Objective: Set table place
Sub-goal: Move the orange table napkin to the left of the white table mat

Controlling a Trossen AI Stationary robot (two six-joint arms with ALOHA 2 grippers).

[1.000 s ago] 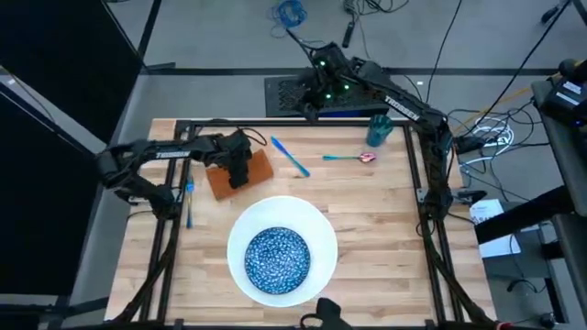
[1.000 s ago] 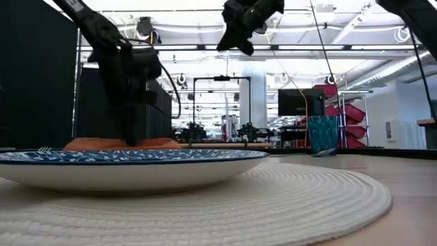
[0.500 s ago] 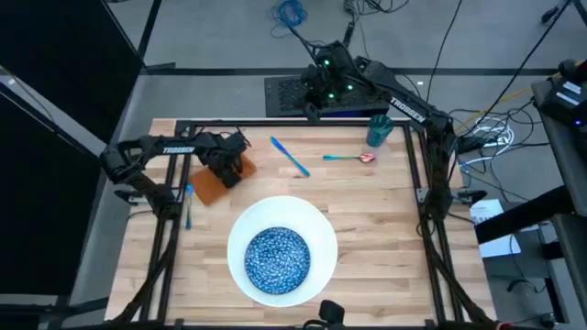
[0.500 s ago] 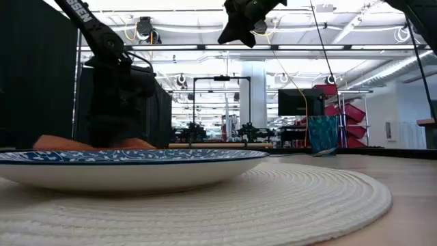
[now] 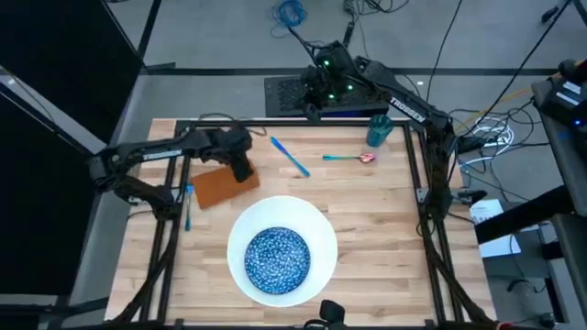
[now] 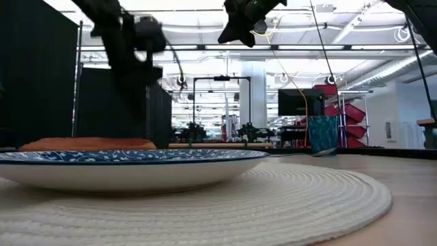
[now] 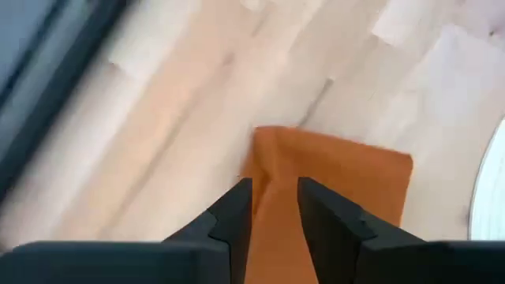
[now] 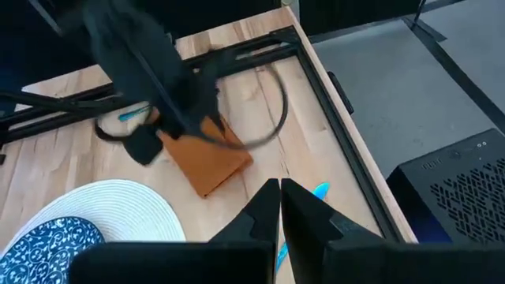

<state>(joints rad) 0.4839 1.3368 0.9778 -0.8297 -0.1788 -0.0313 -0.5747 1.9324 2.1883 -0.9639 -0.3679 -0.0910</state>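
Dark fingers (image 7: 237, 213) of my left gripper (image 5: 241, 170) stand a little apart, nothing between them, just above the far end of the orange napkin (image 5: 216, 186). That napkin lies flat near the table's (image 5: 385, 229) left edge, just beside the white placemat (image 5: 316, 225). On the placemat sits the blue speckled plate (image 5: 278, 259), close to the near edge. A light-blue knife (image 5: 290, 156) and spoon (image 5: 344, 158) lie toward the far edge, the teal cup (image 5: 378, 130) at the far right corner. A fork (image 5: 189, 203) rests by the left rail. My right gripper (image 8: 279, 207) hangs beyond the far edge, fingers pressed almost together.
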